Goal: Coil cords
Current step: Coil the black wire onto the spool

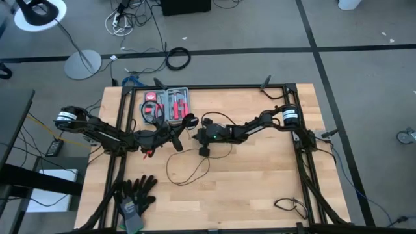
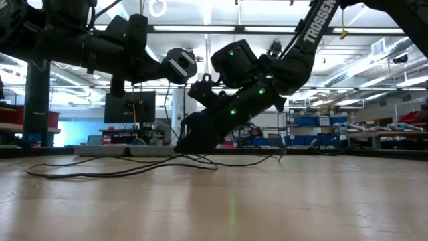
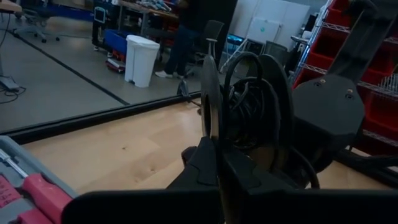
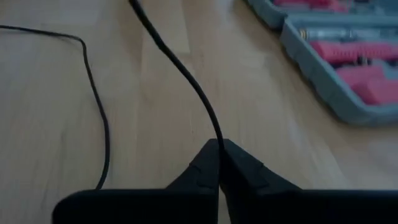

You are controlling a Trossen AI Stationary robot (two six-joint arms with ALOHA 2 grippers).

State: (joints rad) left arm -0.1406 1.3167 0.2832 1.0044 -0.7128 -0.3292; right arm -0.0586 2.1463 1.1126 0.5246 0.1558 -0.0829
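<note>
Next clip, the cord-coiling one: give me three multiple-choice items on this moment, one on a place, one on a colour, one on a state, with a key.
1. Where does the tool case lie?
A. At the table's far edge, by the left arm
B. At the near edge, by the gloves
C. On the floor

2. What colour is the cord?
A. White
B. Black
C. Orange

3. How is the right end effector?
A. Wide open above the table
B. Shut on the cord
C. Shut on a glove

Key: 1 A, the high view shows the case along the far edge. 2 B, the thin wire is black on the wooden table. 3 B, the right wrist view shows the fingertips pinched together on the cord.
</note>
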